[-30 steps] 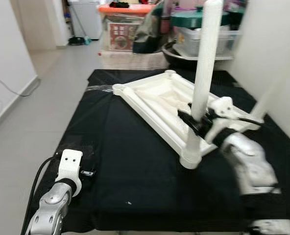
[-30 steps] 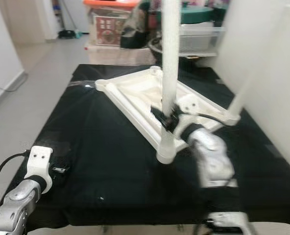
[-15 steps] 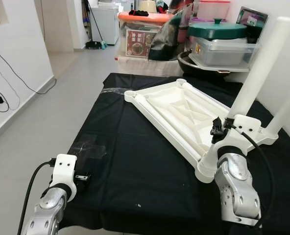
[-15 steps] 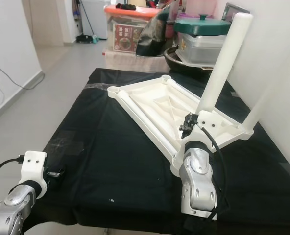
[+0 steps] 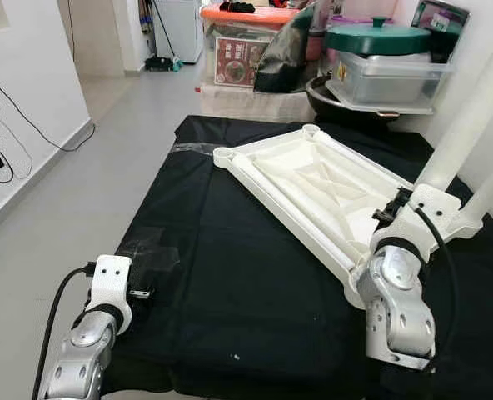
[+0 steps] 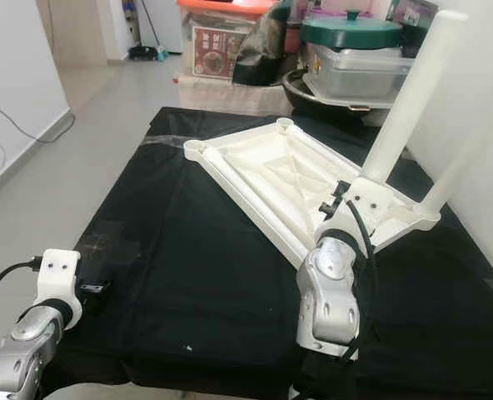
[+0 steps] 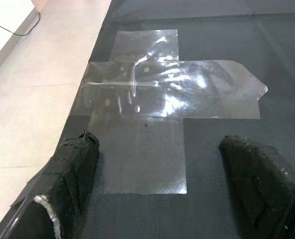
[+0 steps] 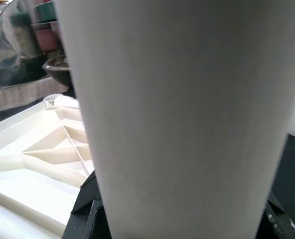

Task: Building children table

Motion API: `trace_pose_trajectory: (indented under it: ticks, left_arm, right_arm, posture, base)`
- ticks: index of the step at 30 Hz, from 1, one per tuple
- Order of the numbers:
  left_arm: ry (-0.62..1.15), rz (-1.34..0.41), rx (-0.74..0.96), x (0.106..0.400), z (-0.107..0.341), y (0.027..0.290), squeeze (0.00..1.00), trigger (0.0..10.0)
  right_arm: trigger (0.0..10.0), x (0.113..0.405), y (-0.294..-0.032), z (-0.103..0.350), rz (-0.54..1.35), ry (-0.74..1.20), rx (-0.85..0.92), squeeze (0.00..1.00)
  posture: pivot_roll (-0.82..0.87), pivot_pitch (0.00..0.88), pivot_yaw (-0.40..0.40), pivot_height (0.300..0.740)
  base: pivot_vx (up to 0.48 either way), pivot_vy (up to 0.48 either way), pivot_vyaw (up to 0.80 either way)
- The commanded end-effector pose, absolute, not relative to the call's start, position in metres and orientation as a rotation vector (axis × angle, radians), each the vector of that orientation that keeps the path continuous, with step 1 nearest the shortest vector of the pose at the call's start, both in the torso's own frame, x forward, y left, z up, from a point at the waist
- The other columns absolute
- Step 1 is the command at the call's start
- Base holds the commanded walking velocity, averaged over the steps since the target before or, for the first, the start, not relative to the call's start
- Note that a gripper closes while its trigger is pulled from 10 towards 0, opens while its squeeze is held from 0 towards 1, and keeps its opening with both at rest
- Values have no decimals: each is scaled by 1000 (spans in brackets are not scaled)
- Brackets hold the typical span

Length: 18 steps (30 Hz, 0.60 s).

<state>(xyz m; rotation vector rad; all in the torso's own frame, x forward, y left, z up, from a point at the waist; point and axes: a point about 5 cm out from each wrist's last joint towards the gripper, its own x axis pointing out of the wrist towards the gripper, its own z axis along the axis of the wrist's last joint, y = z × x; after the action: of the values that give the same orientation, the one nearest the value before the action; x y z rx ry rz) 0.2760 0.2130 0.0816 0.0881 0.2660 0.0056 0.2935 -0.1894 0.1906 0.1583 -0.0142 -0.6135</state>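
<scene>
A white children's table top [image 5: 313, 179] lies upside down on the black-clothed table [image 5: 230, 275]. A white table leg [image 6: 409, 100] rises from its near right corner, leaning right. My right gripper [image 6: 338, 196] is shut on this leg low down; in the right wrist view the leg [image 8: 177, 109] sits between the black fingers [image 8: 87, 199]. A second leg [image 6: 459, 162] stands at the far right corner. My left gripper [image 7: 157, 179] rests open by a patch of clear tape [image 7: 157, 94] at the cloth's front left edge, its fingers [image 7: 73, 164] holding nothing.
Behind the table stand an orange-lidded box [image 5: 234, 50], a clear tub with a green lid [image 5: 384, 62] and a dark pan [image 5: 338, 96]. A white wall [image 6: 488, 83] runs close along the right. Open grey floor [image 5: 80, 183] lies to the left, with cables by the wall.
The camera has moved and its blur has gone. My right gripper stays on the leg, while its wrist has turned. The left arm has barely moved.
</scene>
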Motion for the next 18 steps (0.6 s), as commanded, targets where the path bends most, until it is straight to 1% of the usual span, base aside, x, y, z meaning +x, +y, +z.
trace_pose_trajectory:
  ticks: [1, 3, 8, 9, 10, 12, 13, 17, 18]
  left_arm:
    - [292, 10, 86, 275, 77, 213, 0, 10000]
    - [291, 6, 89, 276, 77, 213, 0, 10000]
    - [292, 1, 92, 277, 77, 212, 0, 10000]
    - [292, -1, 93, 277, 76, 212, 0, 10000]
    - [292, -3, 93, 277, 76, 211, 0, 10000]
    - [293, -4, 93, 277, 76, 211, 0, 10000]
    - [293, -8, 94, 277, 76, 211, 0, 10000]
    - [294, -11, 95, 278, 76, 210, 0, 10000]
    - [296, -13, 95, 278, 74, 210, 0, 10000]
  right_arm:
    - [10000, 289, -179, 155, -582, 178, 242, 0]
    - [10000, 289, -174, 162, -542, 162, 235, 0]
    - [10000, 289, -175, 170, -539, 125, 245, 0]
    - [10000, 288, -176, 174, -539, 107, 250, 141]
    - [10000, 288, -176, 177, -536, 93, 252, 694]
    - [10000, 288, -176, 180, -535, 79, 252, 694]
    - [10000, 287, -176, 186, -532, 62, 254, 937]
    - [10000, 287, -176, 190, -527, 43, 252, 945]
    - [10000, 286, -177, 199, -525, 2, 235, 945]
  posture:
    - [74, 0, -32, 740]
    - [70, 0, -28, 740]
    - [65, 0, -24, 740]
    - [60, 0, -21, 740]
    - [59, 0, -21, 740]
    - [57, 0, -20, 740]
    - [55, 0, -20, 740]
    - [52, 0, -19, 740]
    - [50, 0, -21, 740]
  base:
    - [0, 0, 0]
    - [0, 0, 0]
    - [0, 0, 0]
    - [0, 0, 0]
    - [0, 0, 0]
    - [0, 0, 0]
    - [0, 0, 0]
    - [0, 0, 0]
    - [0, 0, 0]
